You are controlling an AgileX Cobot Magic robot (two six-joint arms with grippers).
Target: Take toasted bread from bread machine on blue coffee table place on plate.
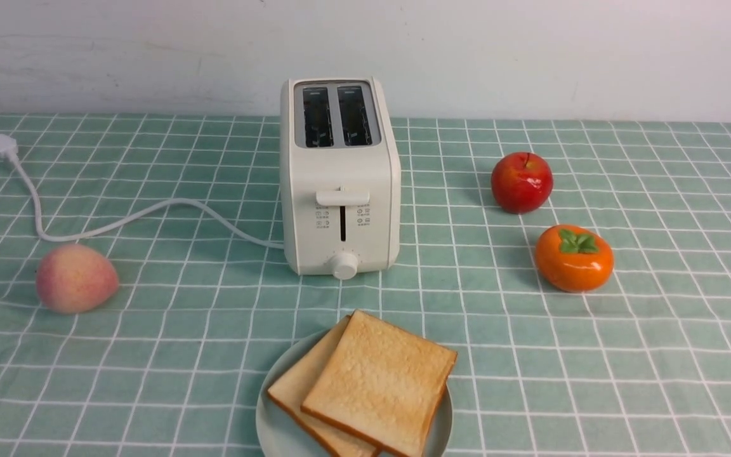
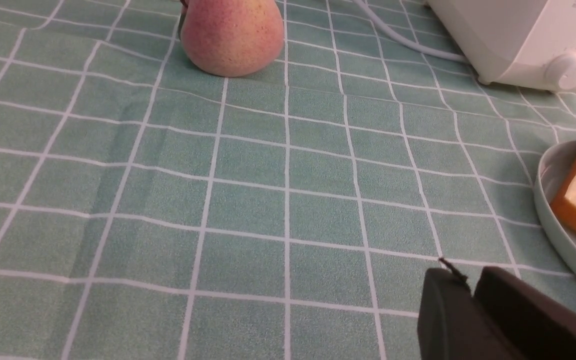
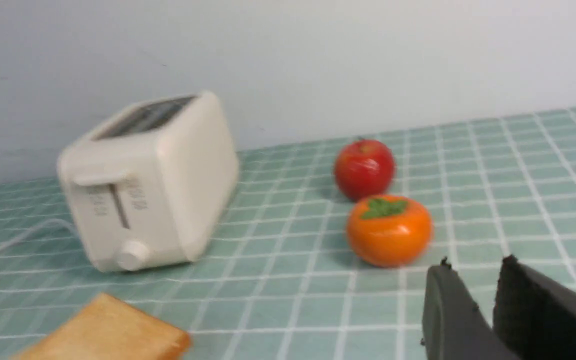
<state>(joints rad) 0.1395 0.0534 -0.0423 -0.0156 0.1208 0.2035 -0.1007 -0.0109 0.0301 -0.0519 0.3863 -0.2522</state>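
Toast [image 1: 372,387] lies stacked on the plate [image 1: 276,431] before the empty bread machine [image 1: 339,178], left gripper [image 2: 470,285] and right gripper [image 3: 470,280] nearly closed and holding nothing, so the task looks finished with only retreat left.

Matte black, flat-sided fingers of the left gripper [image 2: 468,295] and right gripper [image 3: 488,285], each finger tapering to a small pointed, slightly frayed tip.
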